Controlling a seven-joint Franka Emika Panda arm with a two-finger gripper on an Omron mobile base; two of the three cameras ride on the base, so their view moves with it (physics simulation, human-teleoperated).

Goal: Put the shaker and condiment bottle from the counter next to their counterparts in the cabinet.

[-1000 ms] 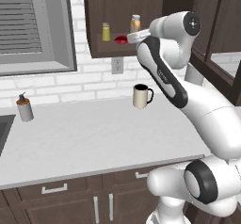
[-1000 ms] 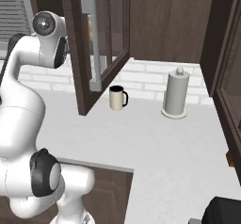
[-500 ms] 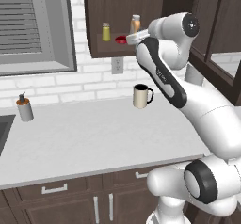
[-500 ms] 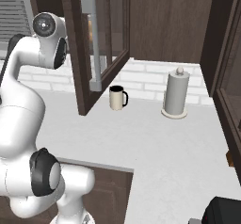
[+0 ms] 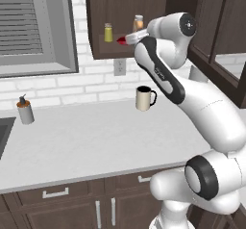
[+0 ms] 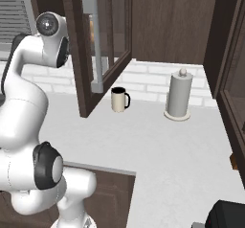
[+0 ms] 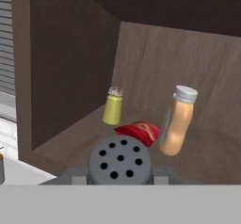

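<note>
Nothing moved, pincer point(image 7: 120, 171) clasping perforated-cap shaker point(image 7: 120, 161), waisted orange bottle point(image 7: 177, 122) shelved

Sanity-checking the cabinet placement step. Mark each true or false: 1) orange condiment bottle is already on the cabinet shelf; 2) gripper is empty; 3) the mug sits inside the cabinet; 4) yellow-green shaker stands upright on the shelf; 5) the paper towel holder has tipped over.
1) True: the condiment bottle stands on the cabinet shelf, just right of the red item.
2) False: in the hand view the gripper is shut on the shaker, whose perforated grey cap sits between the fingertips.
3) False: the mug is on the counter, below the cabinet.
4) True: the yellow-green shaker is upright, left of the red item.
5) False: the paper towel holder stands upright on the counter.
</note>
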